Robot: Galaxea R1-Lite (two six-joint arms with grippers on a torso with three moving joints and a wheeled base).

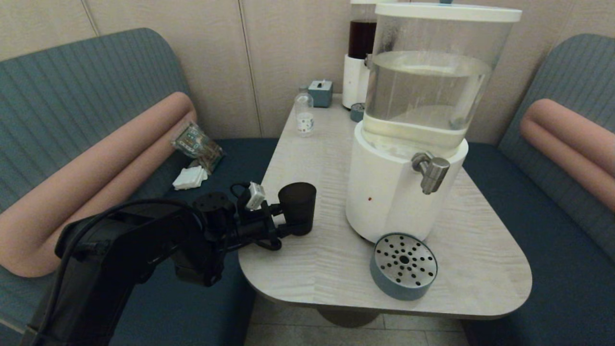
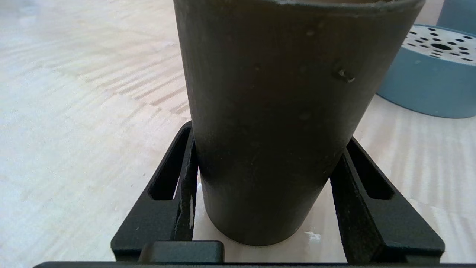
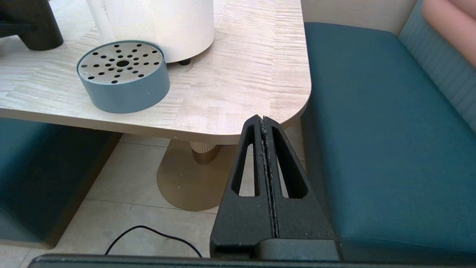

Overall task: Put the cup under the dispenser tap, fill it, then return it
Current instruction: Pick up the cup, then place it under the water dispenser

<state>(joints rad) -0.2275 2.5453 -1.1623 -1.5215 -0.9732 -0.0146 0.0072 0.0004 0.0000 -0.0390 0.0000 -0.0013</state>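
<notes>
The cup [image 1: 297, 204], a dark tapered tumbler, stands upright on the pale wooden table [image 1: 317, 163], left of the big dispenser's white base [image 1: 379, 202]. My left gripper [image 1: 293, 227] reaches in from the left, shut on the cup's lower part. In the left wrist view both fingertips [image 2: 190, 149] press the wall of the cup [image 2: 275, 111], whose bottom rests on the table. The steel dispenser tap [image 1: 432, 172] angles down over the blue drip tray [image 1: 403, 265], to the right of the cup. My right gripper [image 3: 263, 123] is parked shut below the table's front right corner.
A smaller dispenser with dark red liquid [image 1: 361, 53], a clear bottle [image 1: 304, 115], a blue box [image 1: 320, 92] and a small blue tray [image 1: 357, 112] stand at the back. Snack packet [image 1: 197, 143] and napkins [image 1: 190, 178] lie on the left bench. Benches flank the table.
</notes>
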